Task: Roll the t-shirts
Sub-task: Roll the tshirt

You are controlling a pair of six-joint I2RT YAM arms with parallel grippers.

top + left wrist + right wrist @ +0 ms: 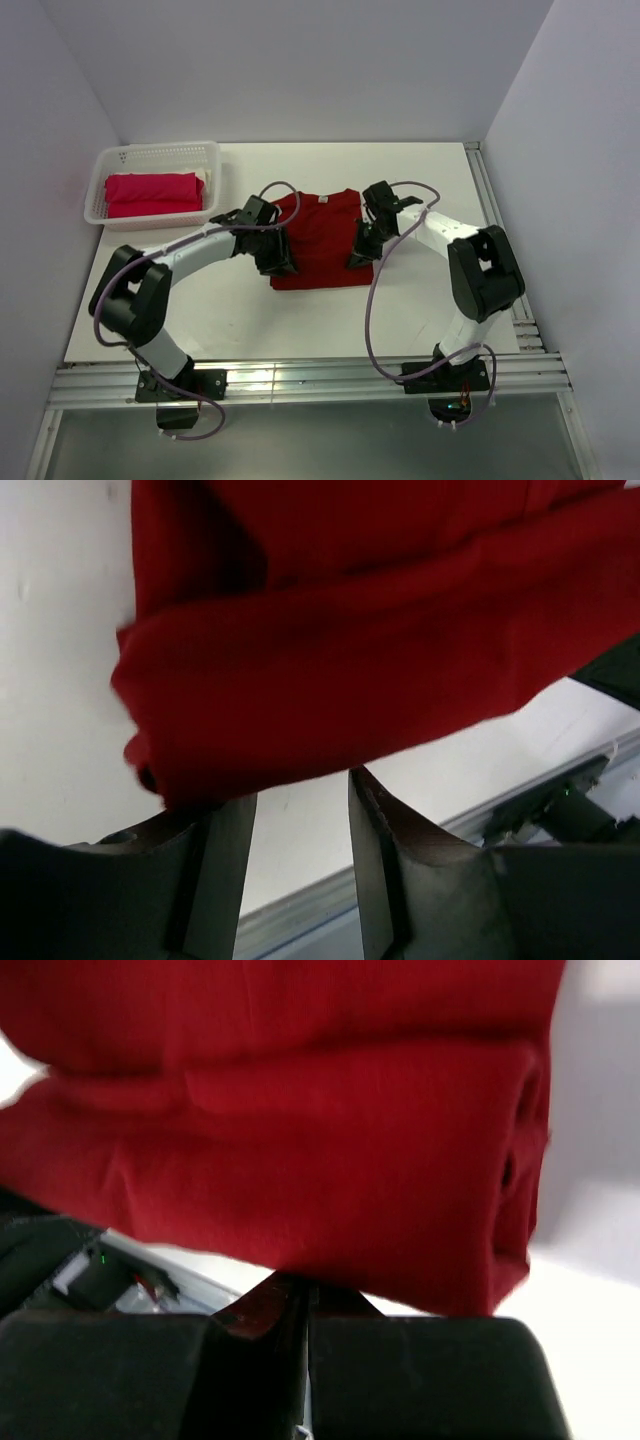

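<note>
Since that crimson t-shirt [320,245] looks floppy and light, I'd grab its rolled near edge; left gripper [297,788] is spread, right gripper [300,1285] is pressed together.

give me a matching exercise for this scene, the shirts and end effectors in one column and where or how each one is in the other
Things:
1. crimson t-shirt
2. pinkish-red t-shirt
3. left end effector
4. right end effector

Place or state:
a. jaws shut together
b. inside the white basket
c. lying on the table
d. jaws apart

Pairs: 1-c, 2-b, 3-d, 4-a
</note>
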